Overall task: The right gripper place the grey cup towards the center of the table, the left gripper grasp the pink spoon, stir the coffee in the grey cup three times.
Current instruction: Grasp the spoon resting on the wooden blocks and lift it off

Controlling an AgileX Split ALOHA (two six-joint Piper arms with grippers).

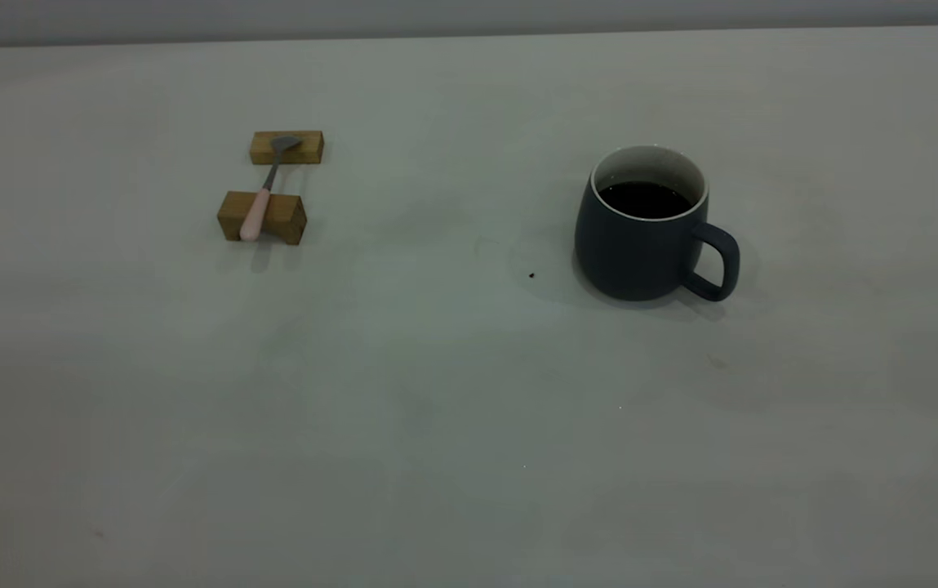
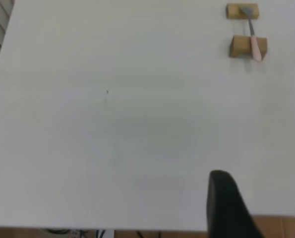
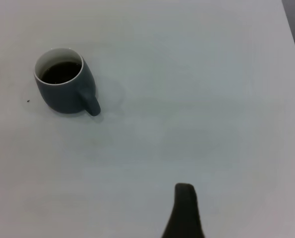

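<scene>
The grey cup (image 1: 640, 241) stands on the table (image 1: 436, 392) right of centre, its handle turned to the front right, with dark coffee (image 1: 644, 198) inside. In the right wrist view the grey cup (image 3: 65, 87) is far from my right gripper (image 3: 184, 210), of which only a black tip shows. At the left, the pink spoon (image 1: 256, 214) lies across two tan wooden blocks. Over the table's near edge my left gripper (image 2: 262, 177) is open and empty, well away from the pink spoon (image 2: 257, 47). Neither gripper appears in the exterior view.
The two wooden blocks (image 1: 263, 217) (image 1: 287, 148) hold the spoon off the table. A tiny dark speck (image 1: 531, 275) lies just left of the cup. The table's edge and a wooden floor (image 2: 276, 225) show below the left gripper.
</scene>
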